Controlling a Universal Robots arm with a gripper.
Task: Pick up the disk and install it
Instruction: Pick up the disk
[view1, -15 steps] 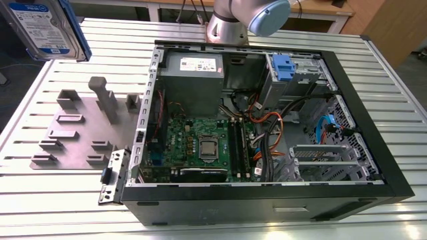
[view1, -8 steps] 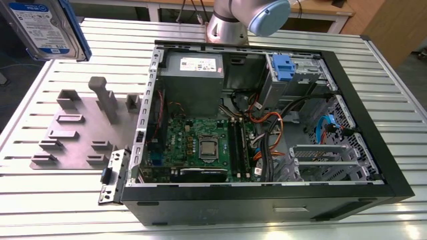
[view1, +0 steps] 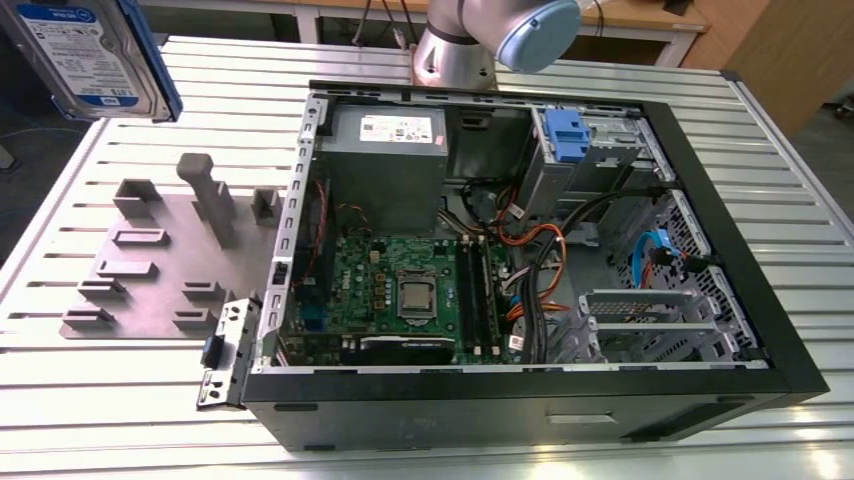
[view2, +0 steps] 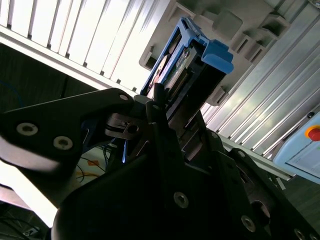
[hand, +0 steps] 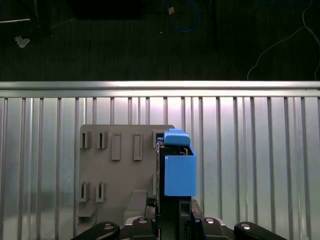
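The disk (view1: 94, 55) hangs closest to the lens at the exterior view's upper left, label outward, high above the grey fixture plate (view1: 147, 270) and well apart from the open computer case (view1: 534, 250); an arm joint (view1: 534, 35) sits top centre. In the second wrist view the gripper (view2: 157, 107) pinches the disk's near end, blue rails (view2: 217, 52) leading. In the first wrist view the tool points straight down over the slatted table (hand: 250, 150). A firm, centred pinch with rails square should serve this carry best
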